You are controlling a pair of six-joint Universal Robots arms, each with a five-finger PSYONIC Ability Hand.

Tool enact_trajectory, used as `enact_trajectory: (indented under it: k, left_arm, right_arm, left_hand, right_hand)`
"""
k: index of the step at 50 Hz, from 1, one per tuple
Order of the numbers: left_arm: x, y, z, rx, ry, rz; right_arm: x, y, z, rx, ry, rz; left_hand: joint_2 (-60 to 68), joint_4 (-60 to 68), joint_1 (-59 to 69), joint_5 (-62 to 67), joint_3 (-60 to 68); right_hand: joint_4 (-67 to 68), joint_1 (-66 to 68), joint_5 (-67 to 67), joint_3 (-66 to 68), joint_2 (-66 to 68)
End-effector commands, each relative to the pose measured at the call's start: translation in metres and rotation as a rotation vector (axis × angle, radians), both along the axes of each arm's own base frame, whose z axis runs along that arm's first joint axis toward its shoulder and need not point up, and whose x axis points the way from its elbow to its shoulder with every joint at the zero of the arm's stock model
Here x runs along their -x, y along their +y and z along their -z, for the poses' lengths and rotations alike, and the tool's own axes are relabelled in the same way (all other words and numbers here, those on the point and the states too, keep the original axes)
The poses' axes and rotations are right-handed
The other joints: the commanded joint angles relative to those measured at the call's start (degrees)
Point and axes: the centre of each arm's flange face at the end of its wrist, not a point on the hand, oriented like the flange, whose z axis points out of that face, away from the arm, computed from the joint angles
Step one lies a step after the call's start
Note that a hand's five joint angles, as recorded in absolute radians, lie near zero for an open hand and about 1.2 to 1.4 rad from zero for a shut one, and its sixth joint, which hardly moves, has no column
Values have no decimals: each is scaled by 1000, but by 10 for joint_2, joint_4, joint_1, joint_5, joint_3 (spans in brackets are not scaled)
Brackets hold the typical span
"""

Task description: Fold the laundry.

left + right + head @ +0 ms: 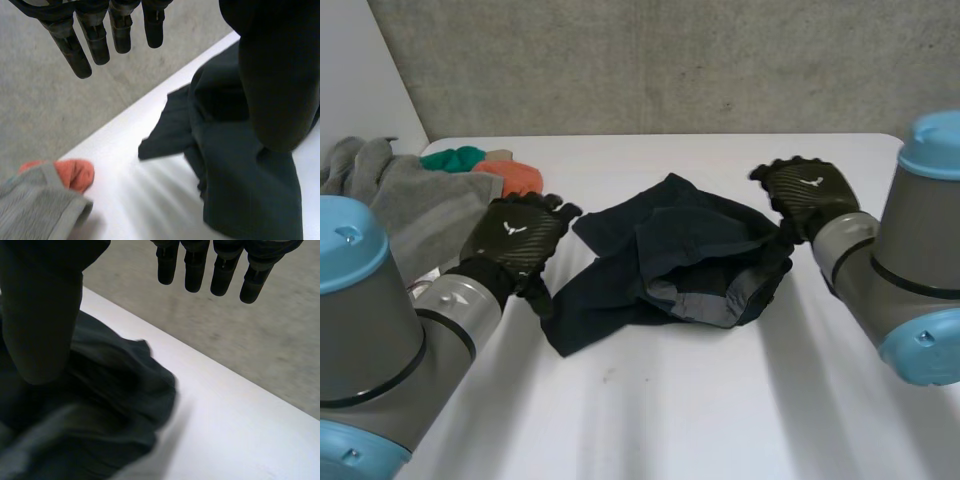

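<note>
Grey cloth (405,200) lies heaped at the far left edge of the white desk (720,400). A green cloth (453,158) and an orange cloth (517,176) sit just behind it, against the same heap.

Left hand (515,238): positioned between that heap and the dark garment (670,262), at the garment's left edge, back of the hand upward. In the left wrist view its fingers (95,42) are straight and spread away from the thumb, with nothing between them. The garment (250,190) lies below and beside the thumb. Contact between thumb and cloth cannot be determined. The orange cloth (75,172) and grey cloth (35,212) lie off to the other side, apart from the garment.

Dark garment: crumpled in the middle of the desk, between the two hands. It is partly doubled over itself, with a paler lining showing along its near edge and one flap trailing toward the left arm.

Right hand (810,195): at the garment's far right edge, just beside or touching it; which one cannot be determined. In the right wrist view its fingers (195,270) are straight and set apart from the thumb, holding nothing. The garment (100,405) is bunched under the thumb side of the palm, with bare desk under the fingertips.
</note>
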Motion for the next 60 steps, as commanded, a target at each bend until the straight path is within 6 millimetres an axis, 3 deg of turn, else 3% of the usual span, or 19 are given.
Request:
enact_trajectory:
  k: [1,7,14,18,22,23,24,26,29,30,31,34,35,38,42,48,52,56,60]
  left_arm:
    - [-8,-8,24,-141,-48,-1]
    - [-2,-19,43,-225,-42,32]
    - [11,-34,63,-266,-26,42]
    - [16,-42,74,-284,-32,43]
    - [19,-50,78,-283,-29,32]
    - [18,-53,76,-281,-25,19]
    - [17,-54,73,-279,-23,8]
    - [13,-57,65,-268,-11,-21]
    - [0,-57,31,-204,44,-83]
    - [-3,-55,18,-175,67,-94]
    - [-10,-50,-10,-112,113,-109]
    - [-20,-37,-50,-9,172,-116]
    - [-26,-28,-74,55,207,-114]
    - [-36,-13,-110,159,264,-106]
    - [-38,-12,-120,189,268,-98]
    - [-31,-37,-90,112,209,-116]
    - [-15,-70,-40,18,120,-123]
    - [9,-99,12,-16,27,-86]
    - [22,-126,42,-2,-24,-96]
  right_arm:
    - [-47,37,-9,-44,-20,-160]
    - [-77,44,19,-75,11,-236]
    - [-95,36,50,-38,63,-264]
    - [-99,31,60,-1,84,-272]
    - [-99,29,58,23,84,-275]
    - [-98,29,51,35,74,-274]
    - [-96,28,45,41,68,-270]
    - [-91,28,31,58,49,-261]
    - [-71,23,-11,115,-23,-211]
    - [-64,21,-25,138,-51,-196]
    - [-49,17,-52,185,-110,-169]
    - [-27,8,-82,229,-190,-133]
    - [-15,4,-96,241,-236,-116]
    - [5,-6,-106,213,-299,-79]
    - [24,-21,-93,130,-330,-15]
    - [38,-48,-43,6,-300,59]
    - [43,-75,4,-50,-248,85]
    - [25,-89,37,-50,-206,11]
    - [10,-110,56,24,-209,-12]
  left_hand:
    - [-17,-15,-10,-29,-18]
    - [-17,-15,-10,-29,-18]
    - [-17,-15,-10,-29,-18]
    - [141,143,148,129,140]
    - [595,597,602,583,594]
    - [682,684,689,670,681]
    - [683,685,690,671,682]
    - [683,685,690,671,682]
    - [683,685,690,671,682]
    - [683,685,690,671,682]
    - [683,685,690,671,682]
    - [683,685,690,671,682]
    - [683,685,690,671,682]
    - [683,685,690,671,682]
    - [683,685,690,671,682]
    - [683,685,690,671,682]
    - [683,685,690,671,682]
    - [683,685,690,671,682]
    - [683,685,690,671,682]
  right_hand:
    - [-14,-28,-6,-15,-13]
    - [21,7,29,20,23]
    - [92,77,100,91,93]
    - [208,194,216,207,209]
    - [532,517,540,531,533]
    - [661,647,669,660,663]
    - [662,648,671,662,664]
    - [662,648,671,662,664]
    - [662,648,671,662,664]
    - [662,648,671,662,664]
    - [662,648,671,662,664]
    - [662,648,671,662,664]
    - [662,648,671,662,664]
    - [662,648,671,662,664]
    - [662,648,671,662,664]
    - [662,648,671,662,664]
    - [662,648,671,662,664]
    - [662,648,671,662,664]
    - [662,648,671,662,664]
